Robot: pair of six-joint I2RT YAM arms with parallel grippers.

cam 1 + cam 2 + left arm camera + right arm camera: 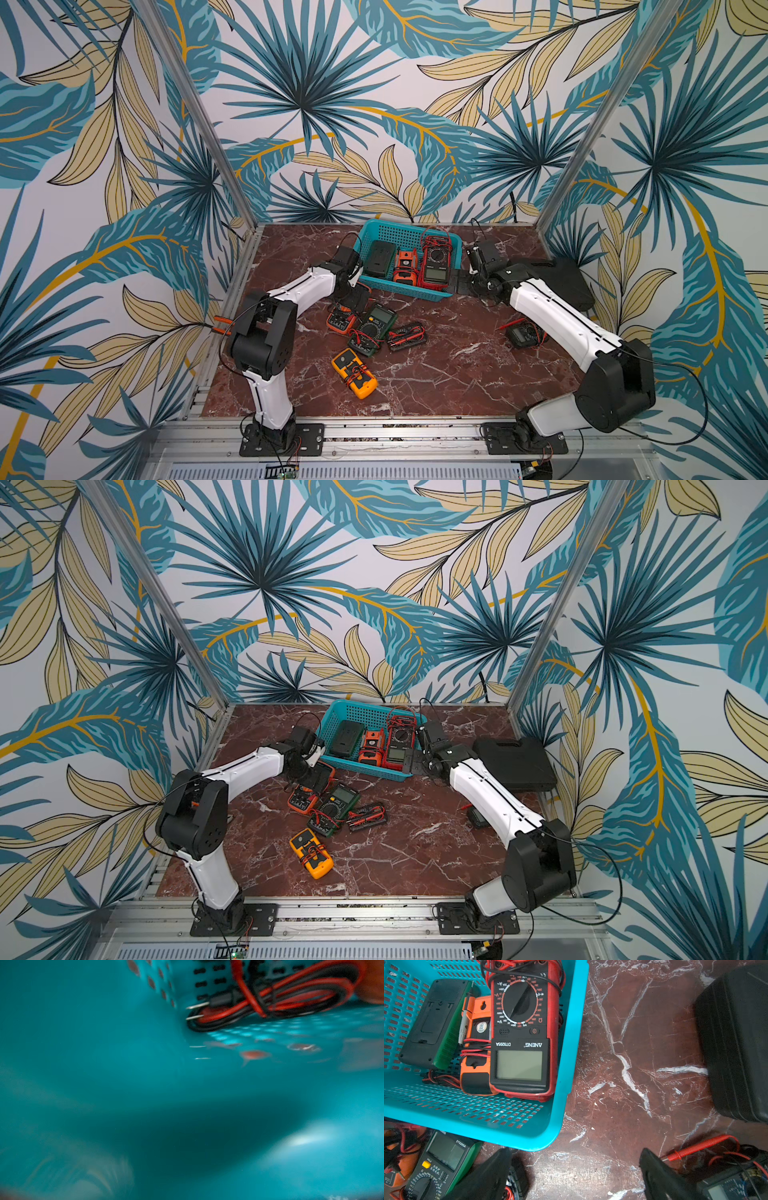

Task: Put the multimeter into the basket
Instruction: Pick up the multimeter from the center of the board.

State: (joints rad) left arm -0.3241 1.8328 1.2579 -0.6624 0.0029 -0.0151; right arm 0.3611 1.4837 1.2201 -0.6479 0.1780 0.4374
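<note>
The teal basket (455,243) stands at the back middle of the table, with a red multimeter (436,264), an orange one (405,271) and a black face-down one (380,257) inside. Several multimeters lie in front of it: orange (341,321), green (371,329), yellow (355,374) and a small black one (523,335). My right gripper (575,1167) hangs open over bare table beside the basket's front right corner. My left gripper (358,296) sits low at the front left corner, above the orange multimeter. The left wrist view is filled by blurred basket wall (104,1043) and shows no fingers.
A black hard case (559,282) lies at the right, behind my right arm. A small black unit wrapped in leads (407,336) lies by the green multimeter. Coiled red and black leads (280,999) rest inside the basket. A red probe (699,1147) lies near my right gripper.
</note>
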